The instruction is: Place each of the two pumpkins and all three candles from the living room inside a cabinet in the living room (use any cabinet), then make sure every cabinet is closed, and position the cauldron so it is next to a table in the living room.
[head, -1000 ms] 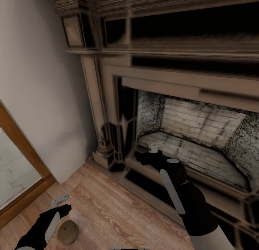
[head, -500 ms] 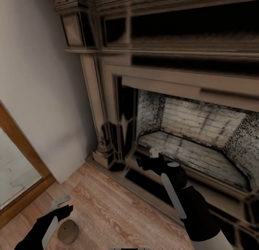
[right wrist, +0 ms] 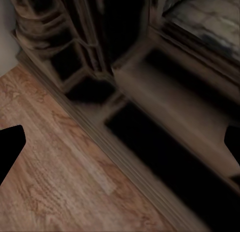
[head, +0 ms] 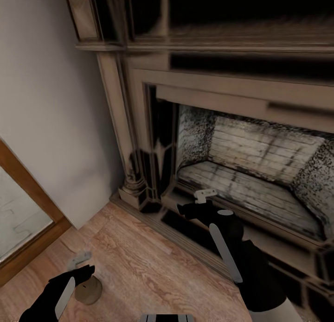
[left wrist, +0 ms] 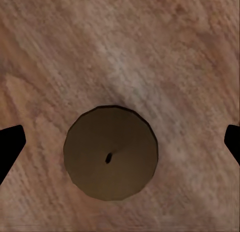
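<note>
Left end effector [head: 80, 262] lowered over candle [head: 88, 289], fingers spread; candle half hidden. Right end effector [head: 202, 196] spread.

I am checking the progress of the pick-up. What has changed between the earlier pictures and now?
The left hand has moved over the candle and now partly covers it in the head view; the left wrist view shows the candle centred between the open fingers, not yet gripped. The camera tilted, so the fireplace only seems shifted. The candle stayed on the floor, and the right hand stayed open by the hearth.
</note>
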